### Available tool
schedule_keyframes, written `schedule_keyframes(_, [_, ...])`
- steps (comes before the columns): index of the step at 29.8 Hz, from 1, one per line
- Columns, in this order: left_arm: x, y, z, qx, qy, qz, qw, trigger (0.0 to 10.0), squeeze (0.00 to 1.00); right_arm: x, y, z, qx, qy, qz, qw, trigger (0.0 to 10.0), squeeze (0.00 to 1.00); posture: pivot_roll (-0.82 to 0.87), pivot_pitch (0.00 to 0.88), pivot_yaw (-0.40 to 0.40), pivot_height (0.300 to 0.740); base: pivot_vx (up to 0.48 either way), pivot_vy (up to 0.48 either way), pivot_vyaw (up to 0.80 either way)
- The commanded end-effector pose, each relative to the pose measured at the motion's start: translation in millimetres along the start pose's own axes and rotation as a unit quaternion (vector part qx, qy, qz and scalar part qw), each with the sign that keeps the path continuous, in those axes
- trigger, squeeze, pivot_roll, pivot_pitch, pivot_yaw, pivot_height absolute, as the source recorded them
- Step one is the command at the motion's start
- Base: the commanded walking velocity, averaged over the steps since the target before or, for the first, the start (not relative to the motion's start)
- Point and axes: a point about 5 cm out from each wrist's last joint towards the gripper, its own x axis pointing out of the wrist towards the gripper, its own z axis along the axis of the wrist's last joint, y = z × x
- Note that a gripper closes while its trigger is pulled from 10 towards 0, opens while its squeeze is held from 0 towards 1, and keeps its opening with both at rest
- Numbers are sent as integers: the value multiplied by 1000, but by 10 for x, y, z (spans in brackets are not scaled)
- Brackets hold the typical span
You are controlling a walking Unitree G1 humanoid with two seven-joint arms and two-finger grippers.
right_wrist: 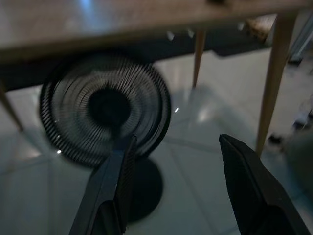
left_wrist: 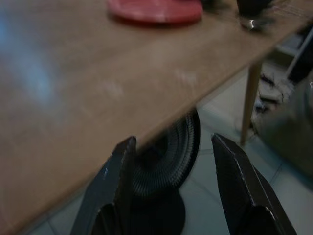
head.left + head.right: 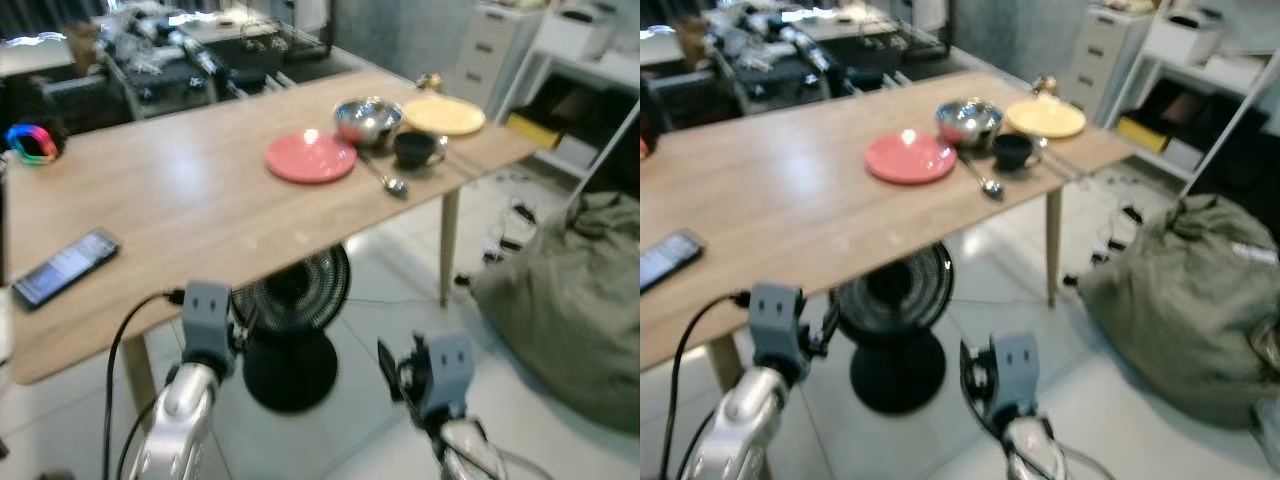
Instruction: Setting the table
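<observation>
Grippers are sitting lowest in the frame, in front of the table edge: the left gripper [image 2: 171,196] and the right gripper [image 1: 173,191] are both holding their black fingers spread wide, with nothing between them. In the head view they are showing at bottom centre, the left one just in front of the table [image 3: 180,200] rim, the right one over the tiled floor.

Behind them, lower centre, a black fan [image 3: 295,300] is standing under the table. Along the left edge of the frame a phone [image 3: 65,265] is lying on the wood, near the front rim.

Further up, right of centre, the tableware is sitting clustered: a pink plate [image 3: 310,157], a spoon [image 3: 385,178] just right of it, a dark cup [image 3: 418,148], a steel bowl [image 3: 367,120] behind, and a yellow plate [image 3: 444,115] at the far corner. At the right edge of the frame an olive beanbag [image 3: 570,300] is slumping on the floor.

What worries me: the right arm is hanging lower than the tabletop, so lifting straight up risks knocking the underside or the rim. The dishes are well apart from the robot, and the fan and the table leg are crowding the way. The spoon is lying close to the table edge and could be swept off.

No writing or brand is readable; the frames are too blurred.
</observation>
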Motion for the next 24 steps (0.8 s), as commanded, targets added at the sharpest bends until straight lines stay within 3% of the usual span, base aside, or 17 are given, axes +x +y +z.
schedule_keyframes(1, [-47, 116, -53, 4, 11, 18, 1000, 10000, 0, 3, 90, -10, 9, 0, 9, 1000, 10000, 0, -138, 0, 89, 740, 480, 0, 0])
schedule_keyframes(14, [-45, 107, -44, 5, 9, 15, 1000, 10000, 0, 8, 93, 3, 8, -5, 7, 1000, 10000, 0, -137, 0, 91, 740, 467, 0, 0])
schedule_keyframes(24, [-58, 48, -30, 13, 6, -6, 1000, 10000, 0, 4, 100, 9, 9, -6, 6, 1000, 10000, 0, -137, 0, 93, 740, 0, 0, 0])
